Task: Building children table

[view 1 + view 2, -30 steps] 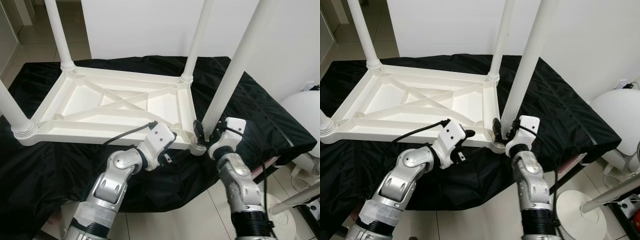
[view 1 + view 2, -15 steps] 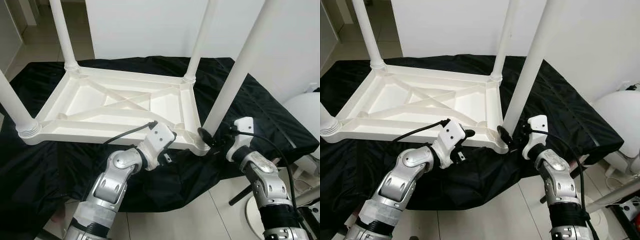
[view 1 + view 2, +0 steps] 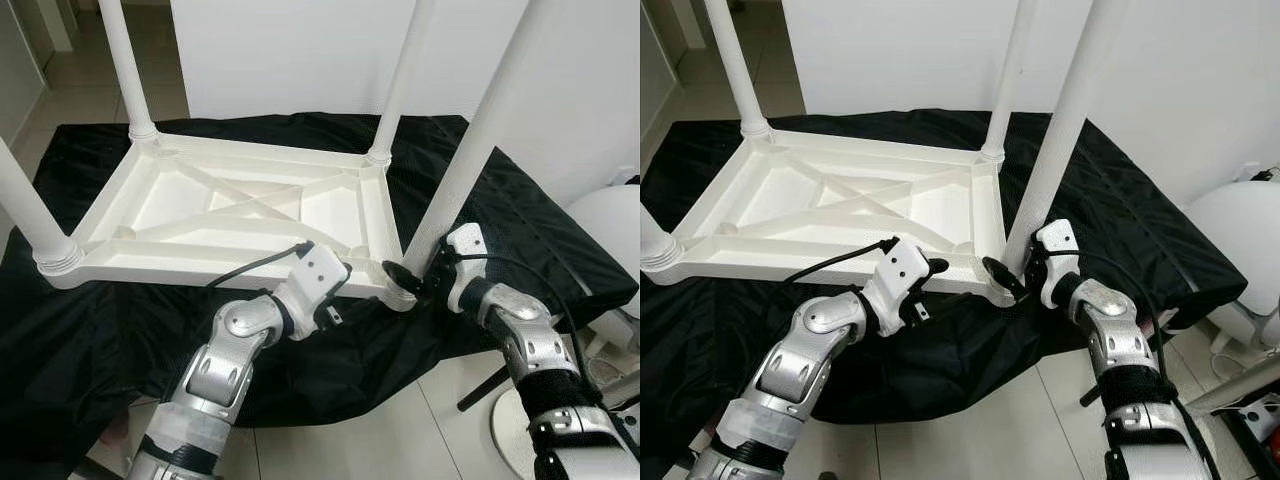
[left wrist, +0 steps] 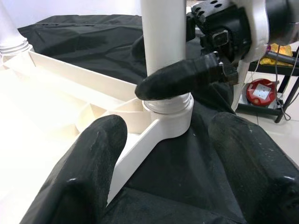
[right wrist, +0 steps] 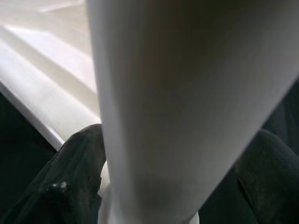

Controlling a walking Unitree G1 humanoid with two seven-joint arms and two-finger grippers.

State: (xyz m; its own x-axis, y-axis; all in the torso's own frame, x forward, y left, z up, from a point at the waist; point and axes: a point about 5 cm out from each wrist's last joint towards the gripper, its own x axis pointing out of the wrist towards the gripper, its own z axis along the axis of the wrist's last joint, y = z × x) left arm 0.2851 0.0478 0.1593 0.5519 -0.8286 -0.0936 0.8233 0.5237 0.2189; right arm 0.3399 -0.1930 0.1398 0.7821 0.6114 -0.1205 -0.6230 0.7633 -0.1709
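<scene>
A black cloth [image 3: 90,330] covers a low surface before a white wall [image 3: 290,55], with pale floor tiles [image 3: 380,440] below its front edge. On the cloth lies a white plastic table [image 3: 230,215], upside down, its ribbed underside facing up. Four white legs stand upright from its corners: the far left leg [image 3: 120,60], the far right leg [image 3: 400,80], the near left leg [image 3: 25,215] and the near right leg [image 3: 470,150].

The right gripper [image 3: 412,280] is at the base of the near right leg, just above the corner socket [image 4: 168,109]. Its two black fingers [image 4: 182,77] straddle the leg, one on each side. In the right wrist view the leg sits between both fingers, and one finger passes in front of the leg just above the socket collar in the left wrist view — the pincer is open around the leg.

The left gripper [image 3: 337,297] rests at the table's front rim, near the same corner and just to the left of the right gripper. Its fingers [image 4: 88,168] are spread wide apart with nothing between them — the table rim and black cloth show through the gap. A black cable [image 3: 250,268] runs from the left wrist across the rim.

A white rounded object [image 3: 610,225] stands off the cloth on the right.
</scene>
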